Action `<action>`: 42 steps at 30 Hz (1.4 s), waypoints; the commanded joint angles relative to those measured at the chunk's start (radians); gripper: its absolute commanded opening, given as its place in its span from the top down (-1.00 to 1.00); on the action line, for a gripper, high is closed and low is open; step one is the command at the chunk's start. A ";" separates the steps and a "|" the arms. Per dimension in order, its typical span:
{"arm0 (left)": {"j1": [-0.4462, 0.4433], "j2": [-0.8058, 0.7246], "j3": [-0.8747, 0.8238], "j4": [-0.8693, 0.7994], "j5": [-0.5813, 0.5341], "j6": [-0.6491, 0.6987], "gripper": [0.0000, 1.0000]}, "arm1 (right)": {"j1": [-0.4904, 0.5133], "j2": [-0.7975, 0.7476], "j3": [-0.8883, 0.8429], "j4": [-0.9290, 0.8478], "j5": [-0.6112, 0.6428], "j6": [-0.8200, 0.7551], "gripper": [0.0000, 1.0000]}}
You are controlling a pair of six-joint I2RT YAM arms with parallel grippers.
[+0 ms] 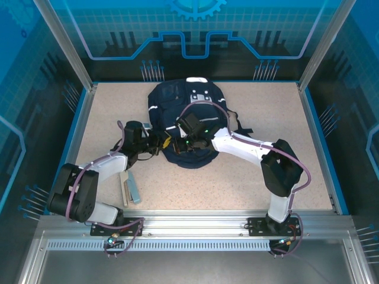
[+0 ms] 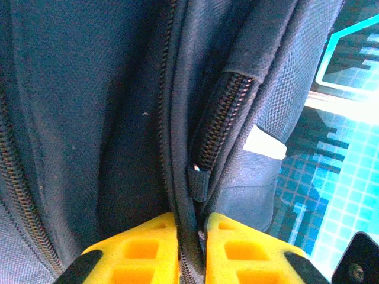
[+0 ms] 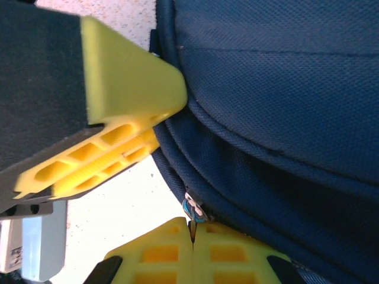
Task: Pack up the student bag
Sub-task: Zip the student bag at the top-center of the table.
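Observation:
The student bag (image 1: 177,100), a big dark navy backpack, lies flat at the back middle of the table. My left gripper (image 1: 163,142) sits at its near left edge. In the left wrist view this gripper (image 2: 192,236) is shut on a fold of the bag's fabric (image 2: 89,118) along a zipper seam, just below a zipper end (image 2: 198,171). My right gripper (image 1: 188,144) is at the bag's near edge. Seen from the right wrist, that gripper (image 3: 192,236) is shut on a small metal zipper pull (image 3: 192,212) of the bag (image 3: 284,89). The left gripper's yellow finger (image 3: 118,100) is close by.
Flat book-like items (image 1: 130,188) lie on the speckled table (image 1: 237,177) beside the left arm's elbow. Glass walls and metal posts (image 1: 65,47) enclose the table. A white label (image 2: 263,145) shows on the bag's side.

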 commanded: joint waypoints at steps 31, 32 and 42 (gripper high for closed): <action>0.161 -0.235 0.112 -0.569 -0.168 0.271 -0.28 | 0.018 -0.011 0.056 0.034 -0.078 -0.136 1.00; 0.161 -0.246 0.091 -0.543 -0.149 0.246 -0.28 | 0.023 0.005 0.075 0.036 -0.086 -0.132 1.00; 0.144 -0.177 0.019 -0.318 -0.036 0.110 -0.13 | 0.047 0.057 0.142 0.009 -0.125 -0.150 1.00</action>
